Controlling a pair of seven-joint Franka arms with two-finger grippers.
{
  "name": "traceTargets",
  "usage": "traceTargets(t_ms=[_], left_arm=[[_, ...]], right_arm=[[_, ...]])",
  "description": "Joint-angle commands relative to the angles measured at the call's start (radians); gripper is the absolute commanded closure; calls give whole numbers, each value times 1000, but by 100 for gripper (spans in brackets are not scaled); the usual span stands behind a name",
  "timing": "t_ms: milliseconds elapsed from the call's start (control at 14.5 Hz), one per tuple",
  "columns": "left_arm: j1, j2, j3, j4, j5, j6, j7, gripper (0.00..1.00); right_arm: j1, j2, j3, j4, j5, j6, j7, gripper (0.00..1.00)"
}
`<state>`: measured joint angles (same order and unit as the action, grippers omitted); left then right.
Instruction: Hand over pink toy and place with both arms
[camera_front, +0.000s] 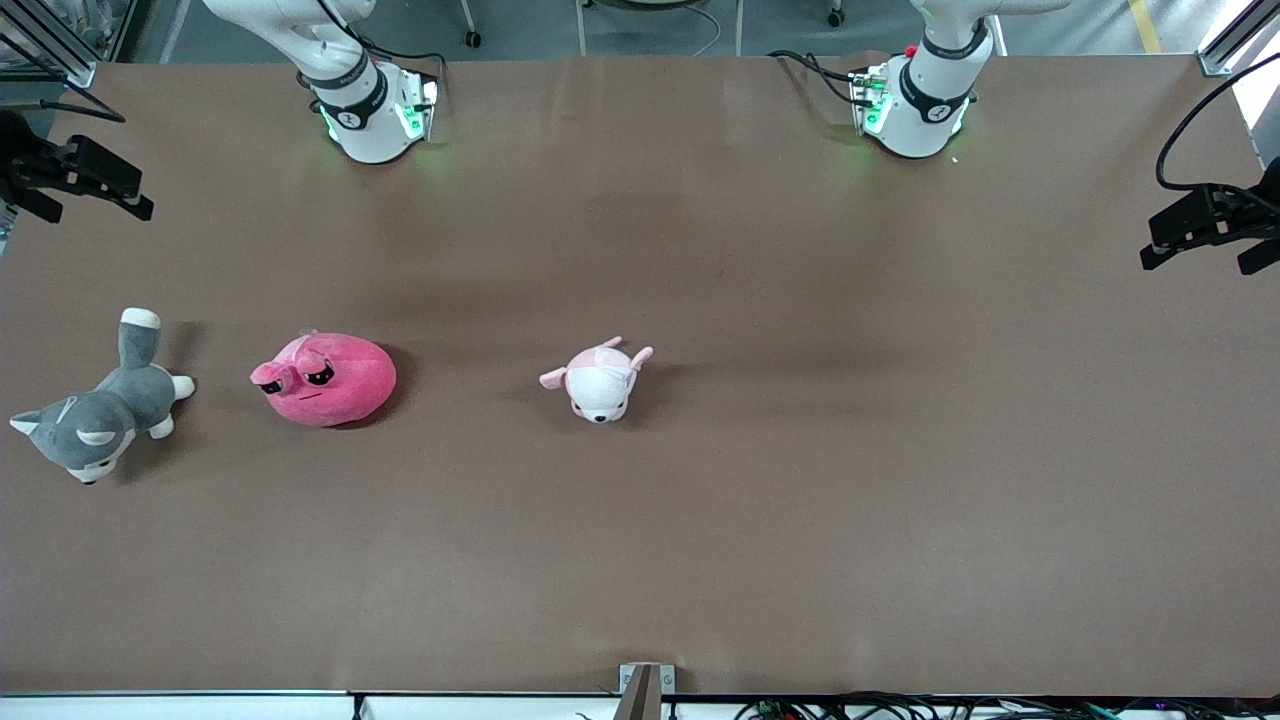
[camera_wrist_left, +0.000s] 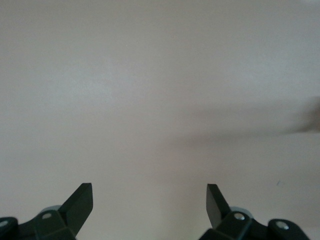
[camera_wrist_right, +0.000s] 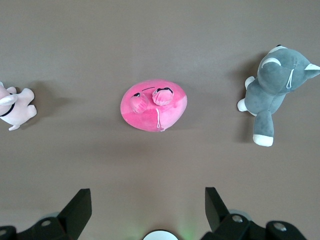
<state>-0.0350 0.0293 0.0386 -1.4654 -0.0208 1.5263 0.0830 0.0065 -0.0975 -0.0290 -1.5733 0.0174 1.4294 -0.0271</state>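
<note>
The pink toy (camera_front: 325, 380), a hot-pink rounded plush with droopy black eyes, lies on the brown table toward the right arm's end. It also shows in the right wrist view (camera_wrist_right: 154, 106), well apart from the fingers. My right gripper (camera_wrist_right: 148, 192) is open and empty, held high over the table near its own base (camera_front: 365, 110). My left gripper (camera_wrist_left: 149, 189) is open and empty over bare table. Both grippers show in the front view; the arms' lower parts do too.
A grey-and-white husky plush (camera_front: 100, 415) lies beside the pink toy, at the right arm's end. A white puppy plush (camera_front: 600, 380) lies near the table's middle. The left arm's base (camera_front: 915, 105) stands at the table's back edge. The black grippers hang at both ends.
</note>
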Motion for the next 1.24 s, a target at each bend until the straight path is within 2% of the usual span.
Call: traceTargets(t_ms=[0,275,1170], left_arm=[[-17,3,1,7,4,15,-5,0],[-5,9,3,7,-31,18,-5,0],[-2,9,3,7,-31,18,-5,0]], right_arm=[[-5,-4,6,-1,-5,-6,-10,0],[-8,-4,6,-1,-5,-6,-10,0],[-7,-4,6,-1,-8,-6,-10,0]])
